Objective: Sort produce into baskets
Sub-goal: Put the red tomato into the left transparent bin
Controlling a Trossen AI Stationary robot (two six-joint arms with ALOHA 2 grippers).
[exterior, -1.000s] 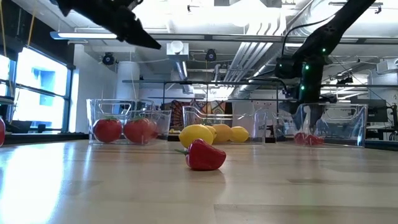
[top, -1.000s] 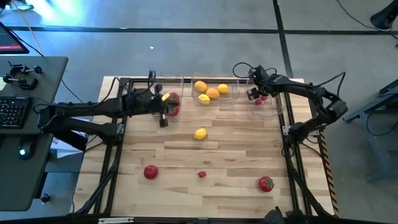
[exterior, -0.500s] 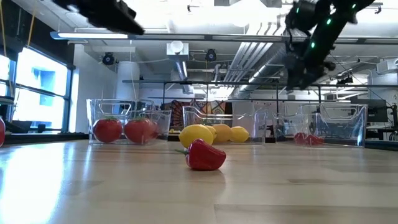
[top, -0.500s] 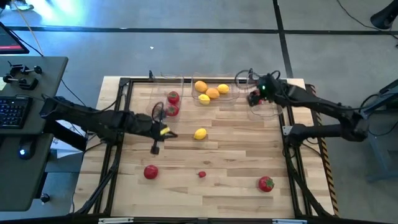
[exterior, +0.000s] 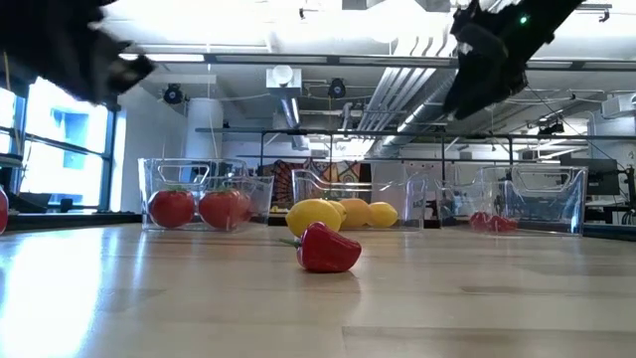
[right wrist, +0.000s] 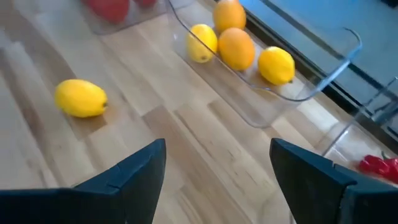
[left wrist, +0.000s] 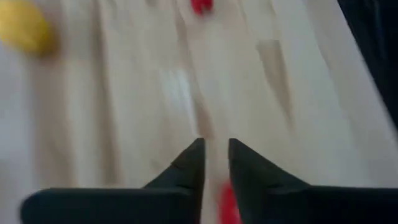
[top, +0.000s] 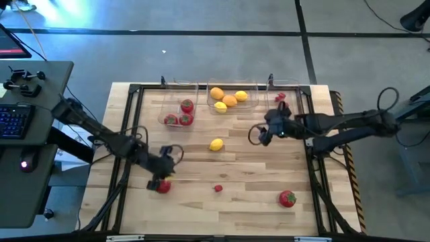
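While your left gripper (top: 163,176) shows its two dark fingers (left wrist: 189,163) only a narrow slit apart in its wrist view, nothing sits between them; a red shape just past the tips is too blurred to name. In the high view that gripper hangs at lower left of the frame, just above a loose tomato (top: 162,187) on the wooden table (top: 248,176).

Your right gripper (top: 263,131) has its fingers (right wrist: 127,171) spread wide and empty, right of centre in the high view, over bare boards beside a loose lemon (top: 216,144).

Along the top edge of the table stand three clear baskets. The left basket (top: 169,101) holds three tomatoes (top: 186,105). The middle basket (top: 250,94) holds four yellow and orange citrus pieces (top: 229,101). The right basket (top: 294,91) has small red peppers (top: 280,97) in it.

Still loose on the boards you have a small red pepper (top: 218,189) at lower centre and a larger red fruit with a green top (top: 287,198) at lower right. In the low view a red pepper lies in the foreground at centre, the lemon behind it.
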